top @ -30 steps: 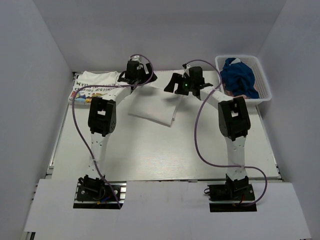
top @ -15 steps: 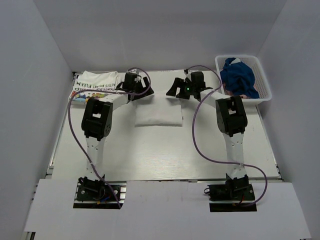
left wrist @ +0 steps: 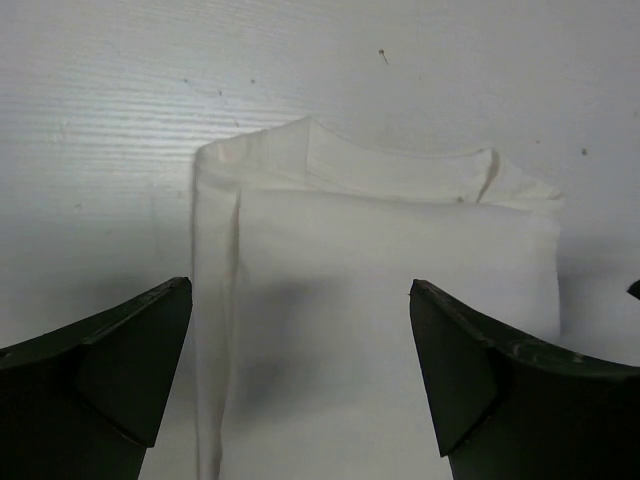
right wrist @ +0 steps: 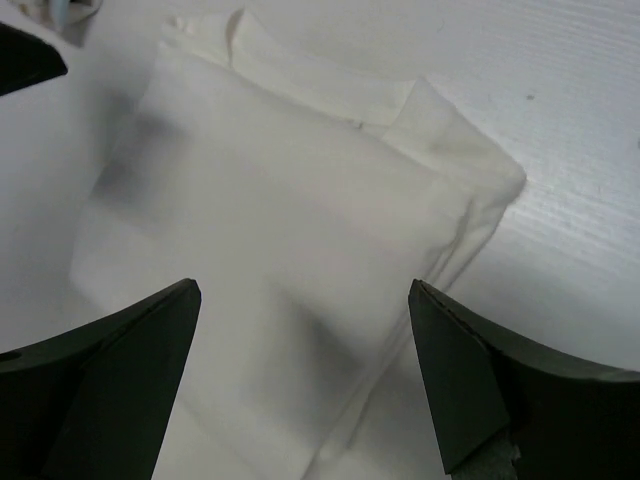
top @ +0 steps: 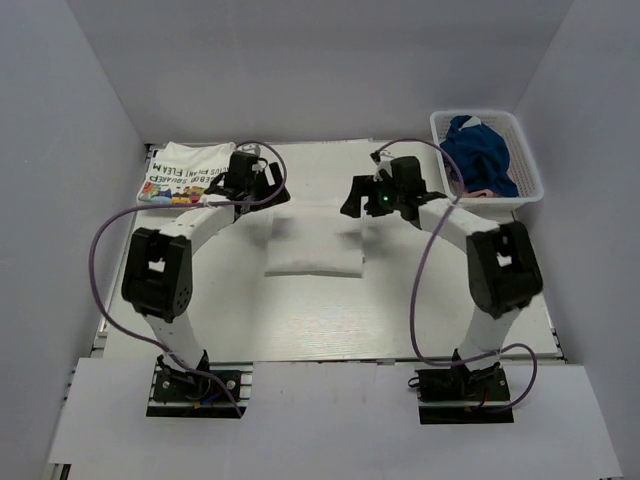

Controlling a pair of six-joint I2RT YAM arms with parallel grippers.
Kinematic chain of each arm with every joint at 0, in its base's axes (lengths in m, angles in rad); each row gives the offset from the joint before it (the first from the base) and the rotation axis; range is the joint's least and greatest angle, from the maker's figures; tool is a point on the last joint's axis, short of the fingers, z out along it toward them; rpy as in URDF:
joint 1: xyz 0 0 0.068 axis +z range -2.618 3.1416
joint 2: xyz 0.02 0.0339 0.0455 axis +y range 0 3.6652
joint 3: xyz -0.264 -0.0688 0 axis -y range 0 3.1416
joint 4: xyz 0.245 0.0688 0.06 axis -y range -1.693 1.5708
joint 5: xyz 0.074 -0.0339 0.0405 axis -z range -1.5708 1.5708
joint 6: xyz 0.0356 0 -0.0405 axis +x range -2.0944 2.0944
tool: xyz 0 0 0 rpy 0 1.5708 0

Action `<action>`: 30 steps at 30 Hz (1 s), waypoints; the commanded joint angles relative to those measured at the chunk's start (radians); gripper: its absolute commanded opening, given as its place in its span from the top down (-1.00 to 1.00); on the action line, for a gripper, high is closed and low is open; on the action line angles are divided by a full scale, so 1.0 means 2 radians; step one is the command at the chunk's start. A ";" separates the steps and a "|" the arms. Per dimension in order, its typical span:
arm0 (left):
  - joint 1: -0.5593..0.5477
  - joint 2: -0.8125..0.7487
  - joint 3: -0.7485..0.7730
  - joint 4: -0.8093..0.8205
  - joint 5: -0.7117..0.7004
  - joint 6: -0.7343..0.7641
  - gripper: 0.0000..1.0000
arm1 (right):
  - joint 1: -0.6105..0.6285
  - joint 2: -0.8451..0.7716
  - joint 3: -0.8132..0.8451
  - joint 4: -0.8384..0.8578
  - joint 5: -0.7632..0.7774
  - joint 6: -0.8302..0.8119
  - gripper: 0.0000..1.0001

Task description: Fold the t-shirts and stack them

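The step in hand looks like the end of a fold. A white t-shirt (top: pixel 313 250) lies as a neat rectangle in the middle of the surface (top: pixel 330 320), plain side up, its collar edge toward the far side. Both wrist views show its layers lying flat, with a narrow folded strip along one side.

The left claw (left wrist: pixel 300 295) hangs over it with fingers wide apart and nothing between them; the right claw (right wrist: pixel 305 292) hangs likewise, apart and empty, just right of the left one. Neither claw appears to touch the cloth.

A second t-shirt with black lettering (top: pixel 185 172) lies at the far left corner, seemingly folded too, well apart from the first. A white basket (top: pixel 480 114) at the far right holds a blue garment (top: pixel 478 150).

What remains, by my judgement, is the stacking. The next move calls for closing on the folded rectangle at its edges, pinching every layer at once so the fold does not spill open, then carrying it level to the far left and laying it squarely on the lettered shirt. A grip on the top layer alone would likely undo the fold.
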 commanded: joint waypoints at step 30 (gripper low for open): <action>-0.016 0.081 -0.062 -0.056 0.101 0.076 0.79 | -0.002 -0.402 -0.308 -0.005 0.147 0.025 -0.81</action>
